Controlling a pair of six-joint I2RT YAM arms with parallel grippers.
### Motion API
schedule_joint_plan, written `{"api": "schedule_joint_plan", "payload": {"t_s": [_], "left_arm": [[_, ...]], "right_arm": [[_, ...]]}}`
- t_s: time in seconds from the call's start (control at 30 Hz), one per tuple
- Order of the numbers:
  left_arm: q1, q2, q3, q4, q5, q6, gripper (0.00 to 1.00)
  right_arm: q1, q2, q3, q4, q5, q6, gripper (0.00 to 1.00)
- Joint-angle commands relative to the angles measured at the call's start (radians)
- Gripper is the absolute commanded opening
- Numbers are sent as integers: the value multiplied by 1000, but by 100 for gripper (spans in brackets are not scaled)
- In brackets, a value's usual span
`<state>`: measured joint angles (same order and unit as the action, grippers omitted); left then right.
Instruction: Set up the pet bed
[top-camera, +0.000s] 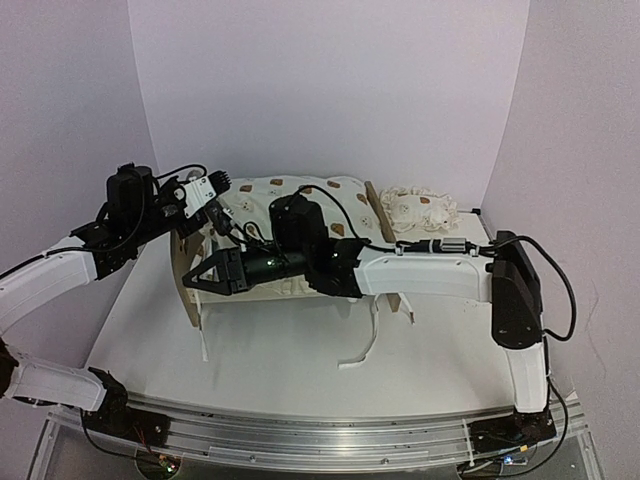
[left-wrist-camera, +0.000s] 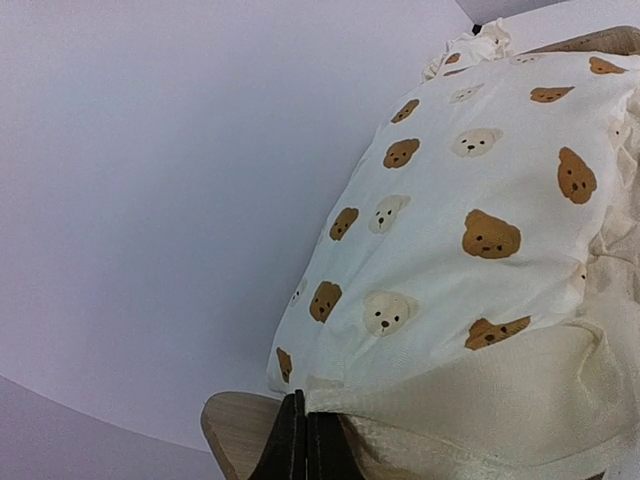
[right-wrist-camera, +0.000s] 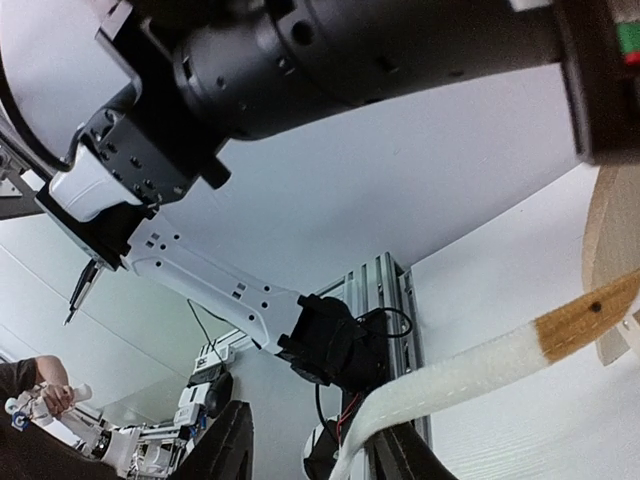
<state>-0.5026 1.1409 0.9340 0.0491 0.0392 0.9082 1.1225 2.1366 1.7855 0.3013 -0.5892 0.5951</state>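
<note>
the bed (top-camera: 186, 285) is standing in the middle of the counter (top-camera: 280, 360), and its wooden headboard (top-camera: 183, 262) is facing your left arm. the cushion (top-camera: 300, 195) with the bear faces is lying on top of the bed, along the far side, and it is looking bunched and not flat. the pillow (top-camera: 420, 208) is sitting apart from it, just beside the right end of the bed, near the back wall.

your left pincer (top-camera: 228, 222) is reaching over the headboard to the left end of the cushion. in the left wrist view its fingers (left-wrist-camera: 292, 445) are pressing together, fully closed, and their tips are meeting the lower edge of the cushion (left-wrist-camera: 470, 230). you cannot tell there if any fabric is pinched between them.

your right arm is stretching across the front of the bed toward the left. your right pincer (top-camera: 192, 279) is standing open, low at the headboard. in the right wrist view its fingers (right-wrist-camera: 232, 445) are apart, and a white strap (right-wrist-camera: 470, 365) with a tan end is running out from between them, not squeezed.
</note>
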Motion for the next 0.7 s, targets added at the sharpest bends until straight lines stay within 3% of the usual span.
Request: {"api": "schedule_joint_plan", "payload": {"t_s": [0.0, 0.2, 0.43, 0.53, 0.67], "left_arm": [[6, -3, 3, 30, -16, 7, 0], [6, -17, -14, 9, 2, -1, 0], [6, -52, -38, -43, 55, 6, 0], [6, -50, -38, -43, 58, -5, 0], [6, -47, -35, -41, 61, -17, 0]], "right_arm": [[15, -71, -43, -33, -30, -41, 42], [11, -117, -132, -270, 145, -209, 52], [-32, -207, -188, -275, 267, -236, 57], [-65, -249, -192, -275, 305, -251, 66], [-101, -294, -186, -274, 377, -302, 70]]}}
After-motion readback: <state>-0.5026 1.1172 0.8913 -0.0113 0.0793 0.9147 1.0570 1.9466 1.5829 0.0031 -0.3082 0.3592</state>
